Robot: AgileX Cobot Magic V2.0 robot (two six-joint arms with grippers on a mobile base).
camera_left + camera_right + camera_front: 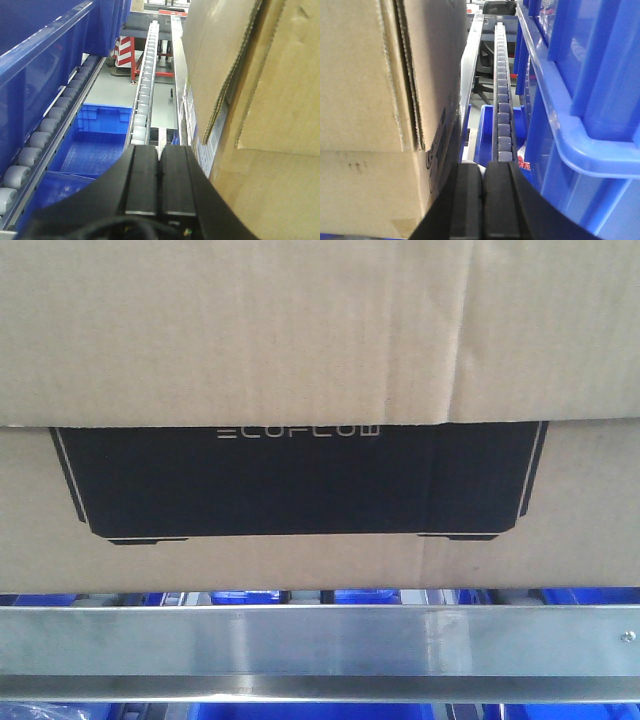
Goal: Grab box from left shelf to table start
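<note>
While the box is sitting above the shelf rail, we are listing: left claw, pressed together, empty, box just to its right; right claw, likewise together, box just to its left; both flanking it, probably for a two-sided squeeze.

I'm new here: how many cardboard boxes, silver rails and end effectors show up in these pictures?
Box: 1
Rail: 1
End effectors: 2 (left end effector, right end effector)
Total: 4
</note>
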